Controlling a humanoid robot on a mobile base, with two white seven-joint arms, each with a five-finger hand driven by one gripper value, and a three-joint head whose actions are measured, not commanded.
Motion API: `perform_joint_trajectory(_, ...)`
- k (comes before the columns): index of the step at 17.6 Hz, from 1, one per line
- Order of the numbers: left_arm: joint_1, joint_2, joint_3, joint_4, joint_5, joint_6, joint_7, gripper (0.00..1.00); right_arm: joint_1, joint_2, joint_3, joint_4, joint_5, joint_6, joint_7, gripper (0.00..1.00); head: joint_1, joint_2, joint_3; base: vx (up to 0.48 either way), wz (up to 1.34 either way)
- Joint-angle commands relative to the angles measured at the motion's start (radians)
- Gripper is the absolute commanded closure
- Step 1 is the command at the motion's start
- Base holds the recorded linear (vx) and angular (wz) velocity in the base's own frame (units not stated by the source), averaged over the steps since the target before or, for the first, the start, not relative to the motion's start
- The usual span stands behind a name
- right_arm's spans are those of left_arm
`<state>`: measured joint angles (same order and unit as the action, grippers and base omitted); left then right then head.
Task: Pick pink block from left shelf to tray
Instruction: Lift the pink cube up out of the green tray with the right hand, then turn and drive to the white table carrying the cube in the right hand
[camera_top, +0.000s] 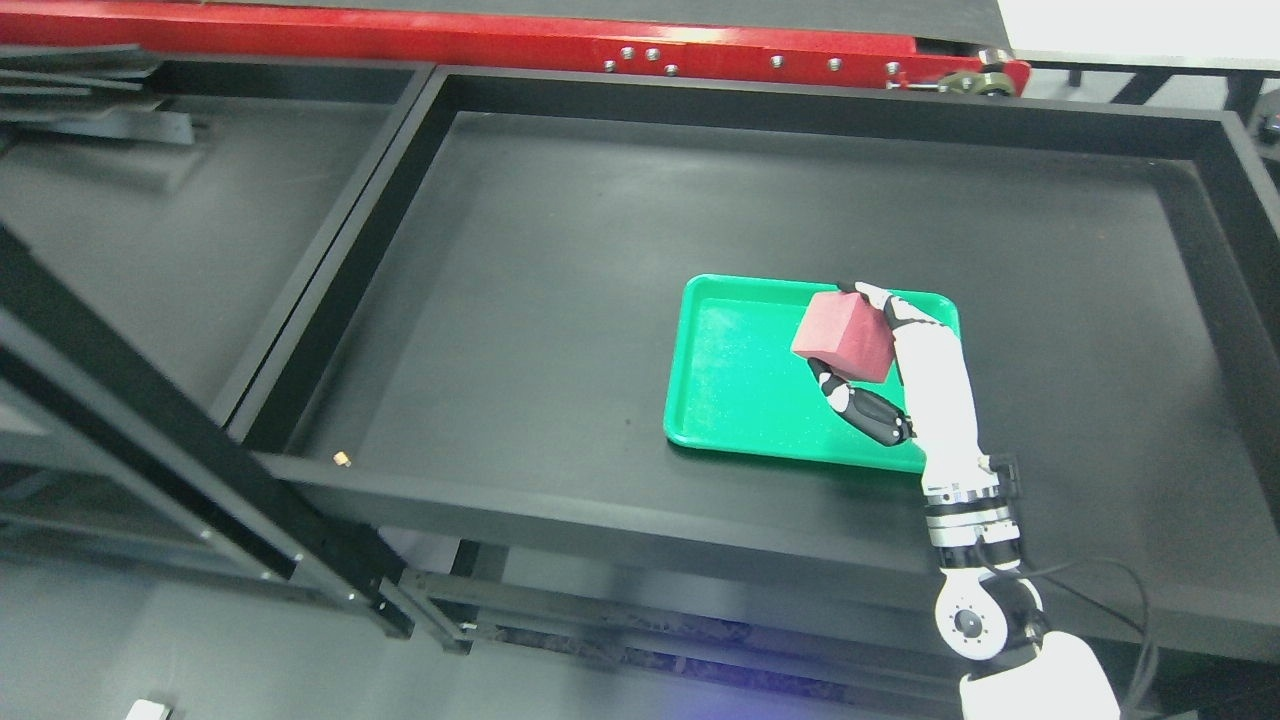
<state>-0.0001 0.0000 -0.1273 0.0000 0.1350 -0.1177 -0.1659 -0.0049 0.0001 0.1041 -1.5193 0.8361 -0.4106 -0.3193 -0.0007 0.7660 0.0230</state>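
Observation:
In the head view, my right hand (855, 345) comes in from the lower right and is shut on the pink block (843, 336). The block is tilted and held over the right half of the green tray (740, 380). White fingers (900, 310) wrap its right side and the dark thumb (870, 410) sits under it. Whether the block touches the tray floor cannot be told. The tray lies flat on the black table surface (560, 300), right of centre. My left arm is out of sight.
A raised black rim (560, 505) borders the table on all sides. A second black compartment (180, 220) lies to the left, with a dark diagonal frame bar (150, 440) across the lower left. A red beam (480, 40) runs along the back. A small tan bit (342, 459) rests on the front rim.

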Motion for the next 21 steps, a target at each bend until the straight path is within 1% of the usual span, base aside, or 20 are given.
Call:
perform_joint_trajectory(1, 0.020, 0.017, 0.000, -0.017, 0.000, 0.000, 0.000, 0.00, 0.046, -0.018, -0.026, -0.030, -0.020, -0.037, -0.018, 0.93, 0.0000, 0.000, 0.000, -0.134, 0.26)
perform_joint_trajectory(3, 0.020, 0.017, 0.000, -0.017, 0.000, 0.000, 0.000, 0.00, 0.048, -0.018, -0.024, -0.032, -0.020, -0.039, -0.024, 0.93, 0.0000, 0.000, 0.000, -0.120, 0.42)
perform_joint_trajectory(7, 0.020, 0.017, 0.000, -0.017, 0.000, 0.000, 0.000, 0.00, 0.048, -0.018, -0.038, -0.062, -0.066, -0.040, -0.095, 0.93, 0.0000, 0.000, 0.000, -0.104, 0.67)
perform_joint_trajectory(13, 0.020, 0.017, 0.000, -0.017, 0.000, 0.000, 0.000, 0.00, 0.089, -0.018, -0.067, -0.116, -0.104, -0.043, -0.098, 0.93, 0.0000, 0.000, 0.000, -0.137, 0.77)
perform_joint_trajectory(21, 0.020, 0.017, 0.000, -0.017, 0.000, 0.000, 0.000, 0.00, 0.111, -0.018, -0.057, -0.116, -0.103, -0.047, -0.089, 0.90, 0.0000, 0.000, 0.000, -0.144, 0.71)
